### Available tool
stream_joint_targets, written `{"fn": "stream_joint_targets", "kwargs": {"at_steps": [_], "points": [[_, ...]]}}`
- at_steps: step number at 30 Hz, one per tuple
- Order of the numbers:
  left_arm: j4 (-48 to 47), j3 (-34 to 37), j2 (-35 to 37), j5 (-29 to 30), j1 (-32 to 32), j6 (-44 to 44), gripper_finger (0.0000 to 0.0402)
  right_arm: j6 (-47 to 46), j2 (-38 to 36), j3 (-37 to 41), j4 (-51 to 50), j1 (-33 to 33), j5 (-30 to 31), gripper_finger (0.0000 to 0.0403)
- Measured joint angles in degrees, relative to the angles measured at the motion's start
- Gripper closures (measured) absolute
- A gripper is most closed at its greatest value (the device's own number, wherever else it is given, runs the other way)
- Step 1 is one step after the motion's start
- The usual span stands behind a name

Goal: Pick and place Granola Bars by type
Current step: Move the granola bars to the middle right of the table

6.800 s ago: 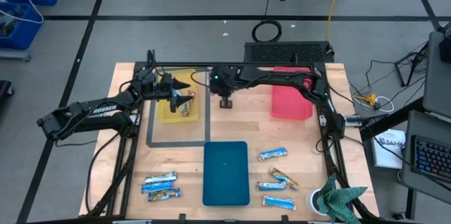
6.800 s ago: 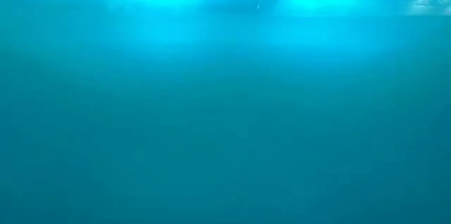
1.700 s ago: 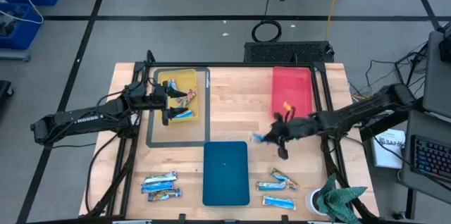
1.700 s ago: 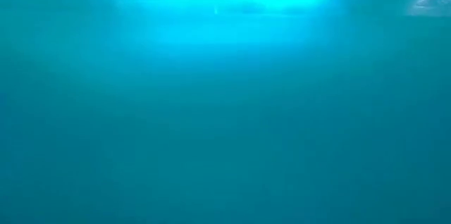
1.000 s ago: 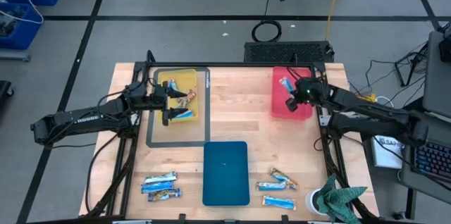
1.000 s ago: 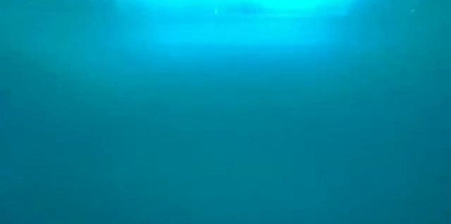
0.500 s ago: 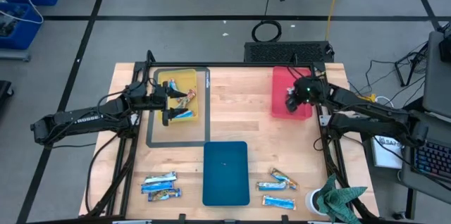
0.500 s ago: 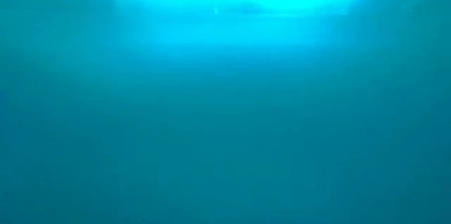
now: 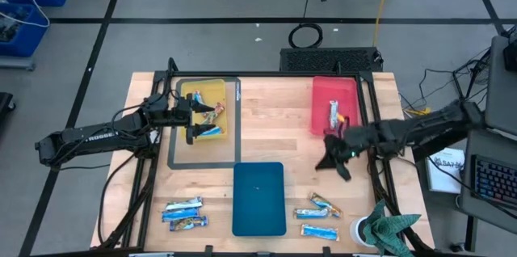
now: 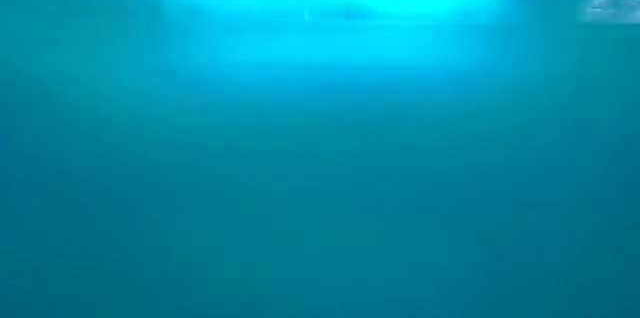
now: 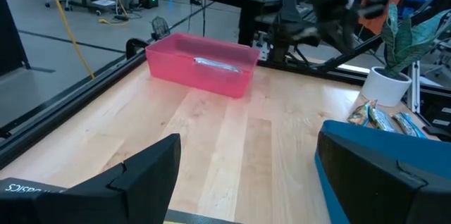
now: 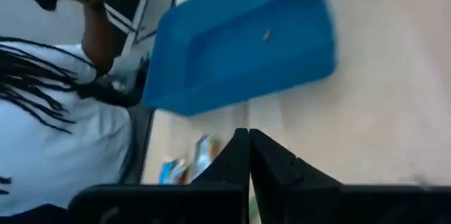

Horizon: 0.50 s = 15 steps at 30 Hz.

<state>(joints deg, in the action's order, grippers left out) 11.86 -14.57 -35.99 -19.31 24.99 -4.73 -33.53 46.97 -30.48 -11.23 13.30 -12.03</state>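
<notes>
My left gripper (image 9: 196, 120) hangs open and empty over the yellow tray (image 9: 203, 89), which holds several granola bars (image 9: 212, 130). My right gripper (image 9: 329, 162) is shut and empty above the bare wood between the red tray (image 9: 349, 91) and the blue tray (image 9: 258, 198); its fingers meet in the right wrist view (image 12: 248, 143). A blue-and-white bar (image 9: 334, 113) lies in the red tray. It also shows in the left wrist view (image 11: 218, 64). Loose bars lie near the front edge on the left (image 9: 182, 213) and on the right (image 9: 320, 215).
The blue tray fills the low view (image 10: 320, 158) and hides the table there. A white pot with a green plant (image 9: 386, 229) stands at the near right corner. A person in white (image 12: 49, 146) shows beyond the table in the right wrist view.
My right gripper has gone from above the red tray toward the table's near edge and now hangs off the tray over the wood. The blue-and-white bar it carried now lies in the red tray, let go.
</notes>
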Motion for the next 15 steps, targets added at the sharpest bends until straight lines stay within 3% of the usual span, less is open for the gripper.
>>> {"fn": "stream_joint_targets", "kwargs": {"at_steps": [5, 8, 15], "points": [[0.14, 0.0, 0.0, 0.02, -0.01, -0.52, 0.0064, -13.77, 9.21, -1.51, 1.64, 15.82, 10.64, 0.0402], [0.11, 0.0, 0.0, 0.11, 0.0, -1.2, 0.0064, -16.2, 16.8, -6.84, 2.3, 22.42, 13.81, 0.0402], [0.17, -0.02, 0.0, 0.5, 0.0, -1.77, 0.0064, -16.75, 31.66, -24.92, 0.2, 30.24, 13.28, 0.0403]]}}
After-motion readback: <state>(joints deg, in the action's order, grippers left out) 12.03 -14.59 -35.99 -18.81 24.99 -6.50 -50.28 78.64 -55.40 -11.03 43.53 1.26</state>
